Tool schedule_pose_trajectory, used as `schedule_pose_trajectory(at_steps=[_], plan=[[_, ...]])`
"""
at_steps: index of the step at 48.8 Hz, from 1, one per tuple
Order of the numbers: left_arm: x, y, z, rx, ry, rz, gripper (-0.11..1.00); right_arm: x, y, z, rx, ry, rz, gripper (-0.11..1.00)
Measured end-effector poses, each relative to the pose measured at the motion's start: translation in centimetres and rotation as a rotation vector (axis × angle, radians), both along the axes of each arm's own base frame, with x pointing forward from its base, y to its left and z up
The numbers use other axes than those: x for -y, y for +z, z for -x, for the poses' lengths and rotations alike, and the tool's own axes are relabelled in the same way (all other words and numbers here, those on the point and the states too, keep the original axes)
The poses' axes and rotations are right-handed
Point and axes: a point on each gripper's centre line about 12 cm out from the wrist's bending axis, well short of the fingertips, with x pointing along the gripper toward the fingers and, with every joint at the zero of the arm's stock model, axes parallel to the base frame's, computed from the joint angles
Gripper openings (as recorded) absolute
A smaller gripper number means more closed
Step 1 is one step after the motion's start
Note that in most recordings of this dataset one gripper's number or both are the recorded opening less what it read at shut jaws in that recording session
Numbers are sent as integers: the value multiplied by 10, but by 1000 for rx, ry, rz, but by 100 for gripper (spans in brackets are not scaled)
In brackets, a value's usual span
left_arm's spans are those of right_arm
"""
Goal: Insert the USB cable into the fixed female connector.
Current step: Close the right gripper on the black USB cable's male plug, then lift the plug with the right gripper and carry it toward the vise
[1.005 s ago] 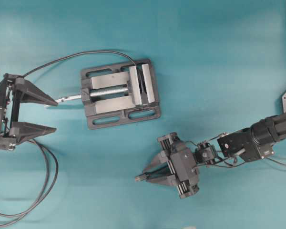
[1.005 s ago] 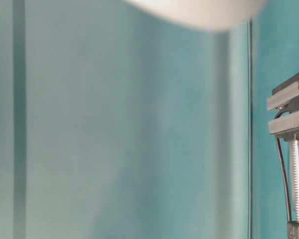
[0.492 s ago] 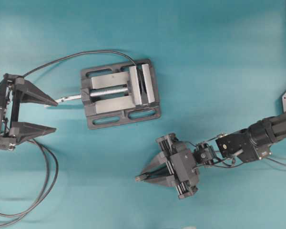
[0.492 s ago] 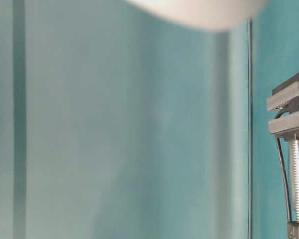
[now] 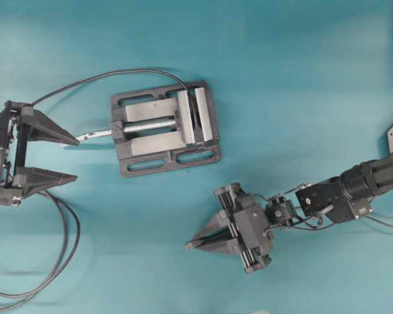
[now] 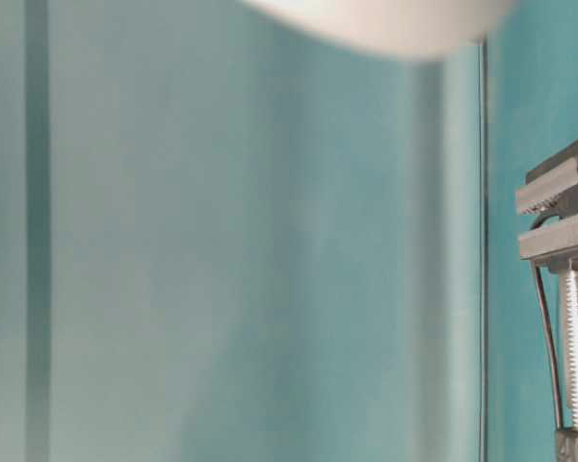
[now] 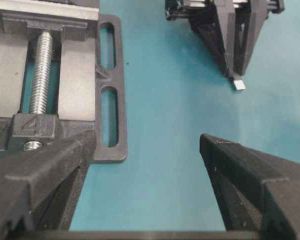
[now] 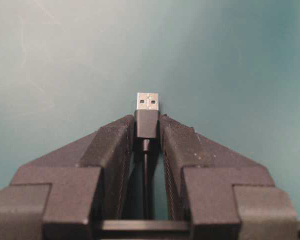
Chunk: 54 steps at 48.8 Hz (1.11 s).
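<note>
Now the right gripper point(image 8: 147, 131) pinches the USB cable point(image 8: 147, 114) plug, seemingly snug; the left gripper point(image 5: 62, 158) gapes wide.

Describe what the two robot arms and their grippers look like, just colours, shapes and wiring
Both are matte black. The left gripper has two long wedge-shaped fingers tapering to points. The right gripper is alike, with ribbed finger faces, on a boxy black wrist, a cylindrical forearm and thin looping wires.

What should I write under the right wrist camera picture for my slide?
The right hand pinches the USB cable by its dark plug, metal tip poking out over the teal table.
</note>
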Motion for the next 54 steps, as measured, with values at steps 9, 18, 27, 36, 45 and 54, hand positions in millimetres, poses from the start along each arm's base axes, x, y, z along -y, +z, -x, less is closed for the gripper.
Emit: schedule_pose_trajectory(at_steps=[9,18,27,36,45,54], plan=[[0,-8,5,-22,1,-1,100,0,1,1,10,1,-3,21],[-1,-17,19,-35,-2,-2,100,2,2,7,16,-2,-6,21],[-2,-28,38,-60,-7,-1,100,10,15,9,18,-47,-18,21],[-3,-39,53,-70,-3,13,100,17,27,12,-2,-119,-41,21],[-4,-50,63,-50,19,52,100,23,37,11,25,-220,-78,21],[-5,-60,69,-69,60,126,100,20,37,14,33,-317,-37,21]])
